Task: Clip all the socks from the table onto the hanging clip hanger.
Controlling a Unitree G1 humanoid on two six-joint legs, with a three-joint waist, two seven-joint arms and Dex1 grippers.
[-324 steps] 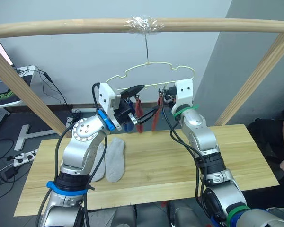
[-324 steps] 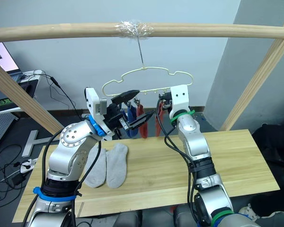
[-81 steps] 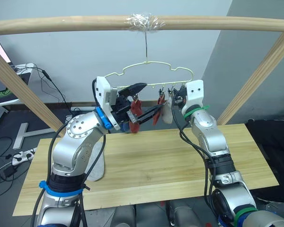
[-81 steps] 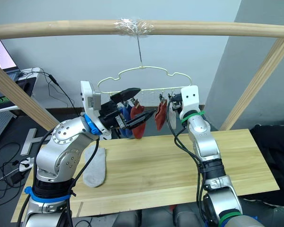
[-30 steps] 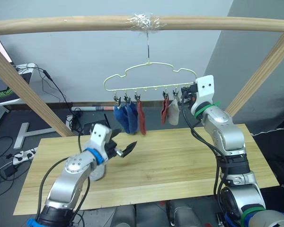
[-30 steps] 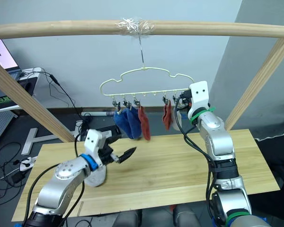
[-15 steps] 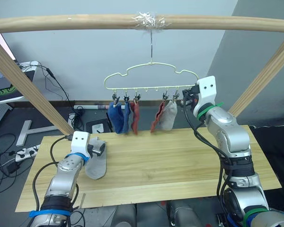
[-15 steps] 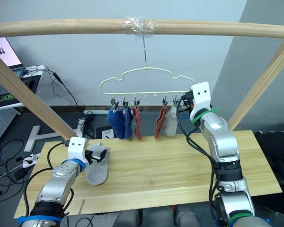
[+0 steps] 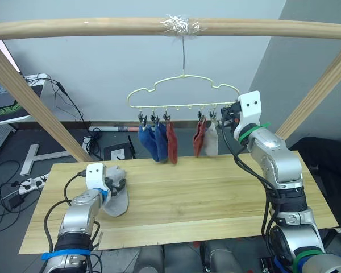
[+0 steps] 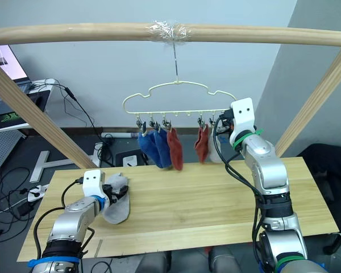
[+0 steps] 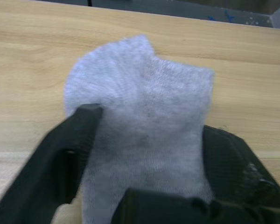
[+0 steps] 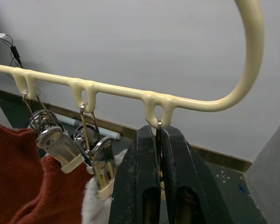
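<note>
Left eye view: the left claw (image 9: 115, 185), which was working up at the clip hanger (image 9: 184, 98) seconds ago, is now lying low at the left of the worktop (image 9: 216, 199), over the last grey sock (image 9: 117, 200). Five socks are hanging: two blue socks (image 9: 153, 142), a red sock (image 9: 171, 143), a second red sock (image 9: 199, 138) and a grey hung sock (image 9: 211, 140).

Right eye view: the right claw (image 10: 223, 121) is staying at the hanger's right end, beside the clip that looks empty.

Left wrist view: the left claw's fingers (image 11: 67, 156) are standing apart, bracketing the grey sock's cuff, not yet pinching it.

Right wrist view: the right claw's fingers (image 12: 137, 186) are pressing shut on the last clip (image 12: 158, 135). Judged from this, one sock is remaining; the pick-up is beginning.
</note>
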